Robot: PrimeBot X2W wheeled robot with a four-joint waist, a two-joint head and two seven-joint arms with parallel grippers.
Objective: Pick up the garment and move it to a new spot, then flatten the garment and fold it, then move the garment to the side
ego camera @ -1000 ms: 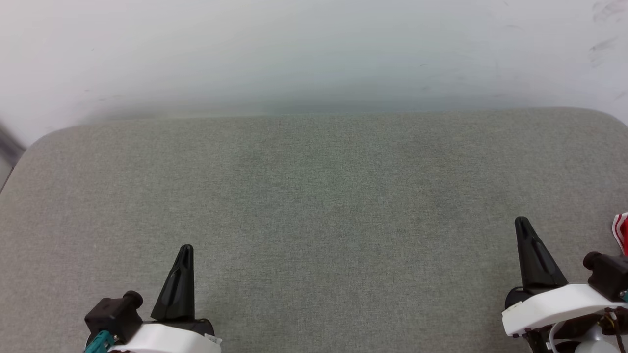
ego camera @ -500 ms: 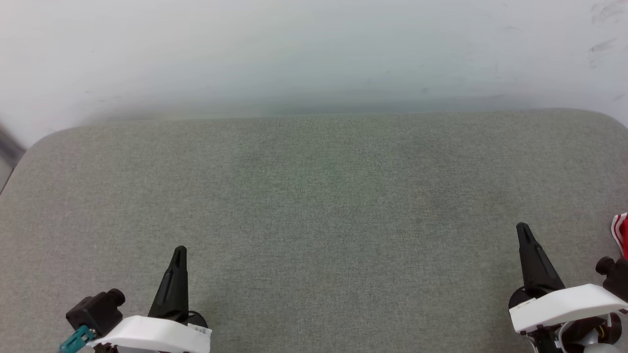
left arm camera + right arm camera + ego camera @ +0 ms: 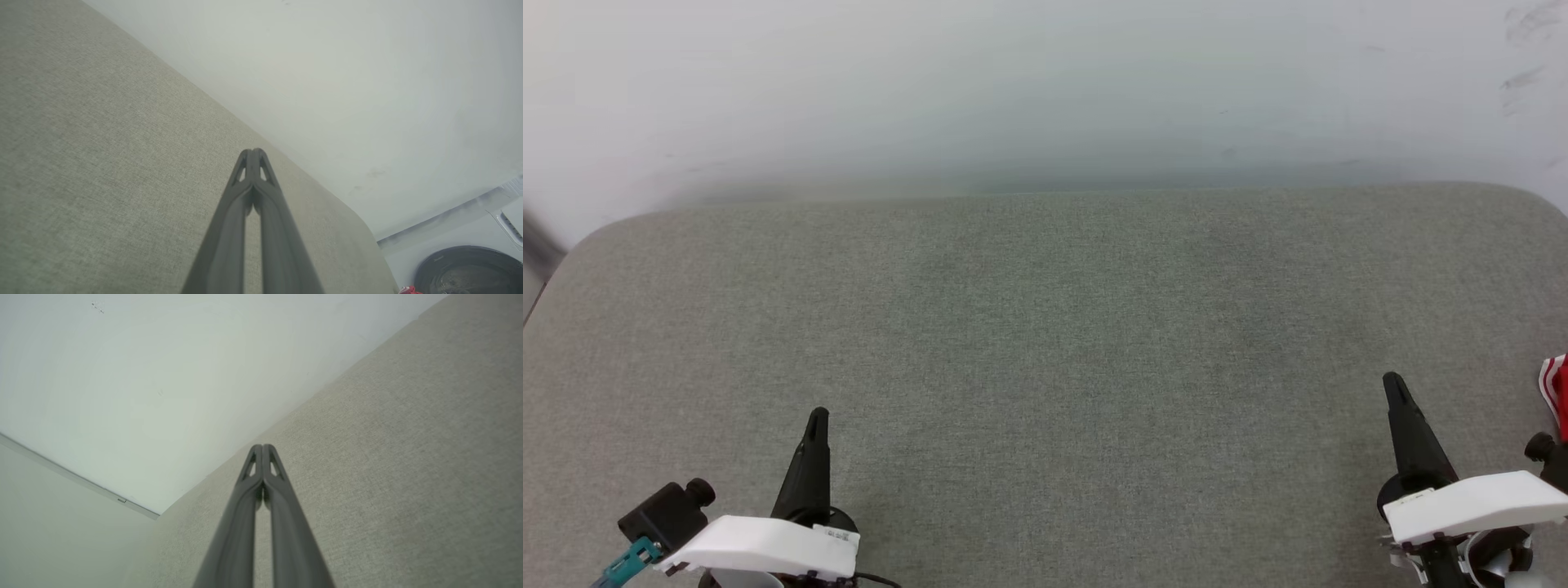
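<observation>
Garment [image 3: 1556, 390] cut off at right edge, striped corner visible; dark round object [image 3: 466, 269] cropped, unidentifiable.

The padded surface [image 3: 1045, 343] is showing a muted grey-green with a fine woven fleck running all over it. The wall [image 3: 1045, 82] is reading as pale off-white, carrying a few faint dark scuffs at the head view's upper right. The left gripper [image 3: 816, 420] and right gripper [image 3: 1394, 388] are showing matte black fingers and white wrist shells, the left one wearing a teal connector [image 3: 625, 563]. The garment [image 3: 1556, 390] is showing red with red-and-white striping.
</observation>
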